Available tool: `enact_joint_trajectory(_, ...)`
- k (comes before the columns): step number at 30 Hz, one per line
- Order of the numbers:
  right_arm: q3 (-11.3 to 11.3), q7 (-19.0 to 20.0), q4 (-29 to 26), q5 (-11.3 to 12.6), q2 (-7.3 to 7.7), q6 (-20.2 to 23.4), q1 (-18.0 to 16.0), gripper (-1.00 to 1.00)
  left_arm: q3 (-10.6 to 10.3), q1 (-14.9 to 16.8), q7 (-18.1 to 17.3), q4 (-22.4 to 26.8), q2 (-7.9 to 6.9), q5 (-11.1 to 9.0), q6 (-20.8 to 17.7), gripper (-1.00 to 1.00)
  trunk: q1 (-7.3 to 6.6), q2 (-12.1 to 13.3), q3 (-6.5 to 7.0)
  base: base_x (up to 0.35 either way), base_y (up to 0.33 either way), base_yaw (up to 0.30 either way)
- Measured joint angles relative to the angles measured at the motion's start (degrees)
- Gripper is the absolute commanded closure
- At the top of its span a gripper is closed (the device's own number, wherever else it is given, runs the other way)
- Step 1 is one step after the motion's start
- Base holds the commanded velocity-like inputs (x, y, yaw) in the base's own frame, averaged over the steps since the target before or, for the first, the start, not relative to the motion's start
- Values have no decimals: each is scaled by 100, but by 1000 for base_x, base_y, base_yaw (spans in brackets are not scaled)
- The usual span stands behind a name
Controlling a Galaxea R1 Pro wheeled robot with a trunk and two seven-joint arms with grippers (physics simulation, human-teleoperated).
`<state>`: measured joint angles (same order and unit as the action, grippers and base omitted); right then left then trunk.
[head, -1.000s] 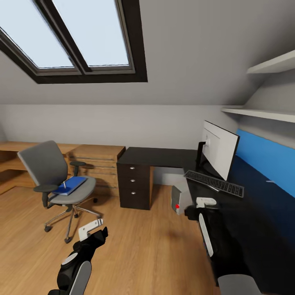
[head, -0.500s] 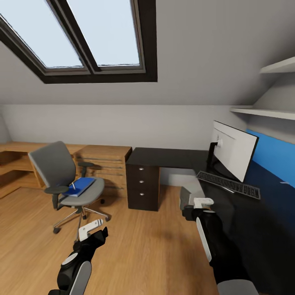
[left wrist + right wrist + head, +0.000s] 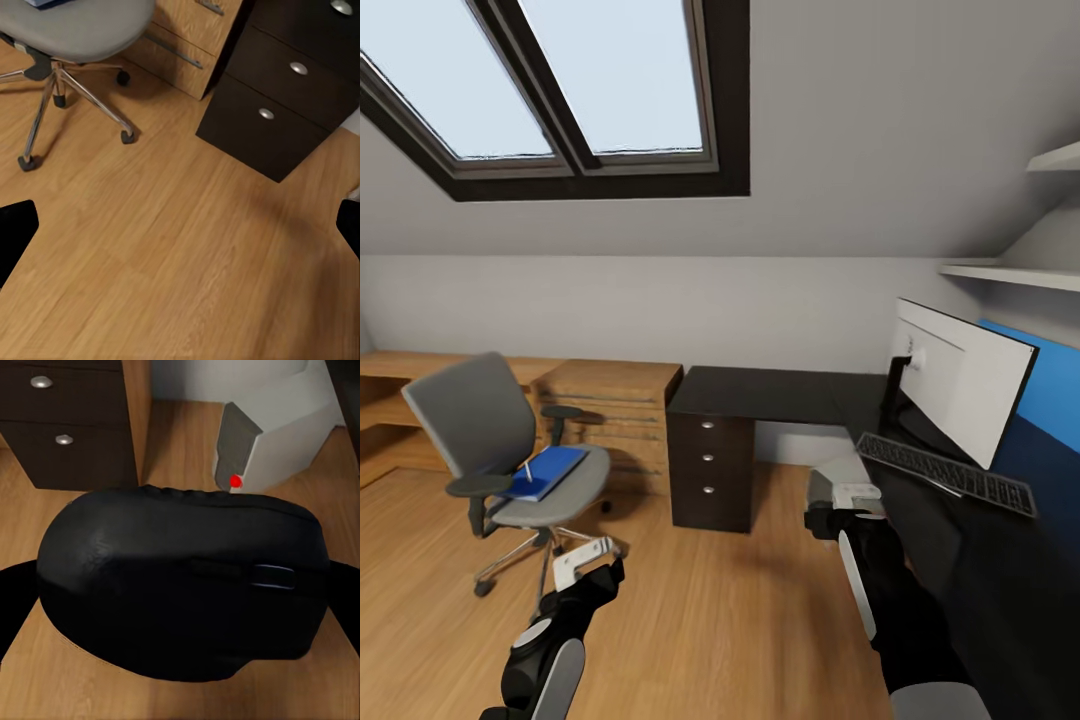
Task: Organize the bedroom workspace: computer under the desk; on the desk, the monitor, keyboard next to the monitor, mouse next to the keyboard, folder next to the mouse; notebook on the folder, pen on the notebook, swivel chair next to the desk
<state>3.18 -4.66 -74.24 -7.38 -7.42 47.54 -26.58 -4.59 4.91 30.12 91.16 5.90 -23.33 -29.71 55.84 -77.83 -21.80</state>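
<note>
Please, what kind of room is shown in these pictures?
Probably a home office corner in an attic room. A skylight sits in the sloped ceiling, a black desk carries a monitor and keyboard, and a swivel chair stands on the wood floor.

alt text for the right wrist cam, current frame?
A black computer mouse sits between the right gripper's dark fingers, taking up most of the frame. Behind it, on the light wood floor, stands the silver-grey computer with a red button, beside the desk's black drawer unit with round silver knobs.

One chair [image 3: 500,440], three black drawers [image 3: 710,460].
</note>
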Motion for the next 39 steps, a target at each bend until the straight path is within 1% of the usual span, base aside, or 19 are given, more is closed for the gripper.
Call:
enact_joint_trajectory(18,0,-1,-22,-7,0,-3,0,100,-2,-3,0,-30,3,-2,8,-100,0,0,0,326,129,0)
enact_joint_trajectory(23,0,-1,-23,-10,0,2,0,100,-17,1,12,-54,11,8,21,-100,3,0,0,113,27,0)
enact_joint_trajectory(29,0,0,-24,-11,0,6,0,100,-26,-2,20,-53,17,12,35,-100,-129,239,107,60,1,0)
enact_joint_trajectory(39,0,0,-24,-11,0,7,0,100,-27,-1,18,-53,17,12,36,-100,-351,640,287,287,0,0)
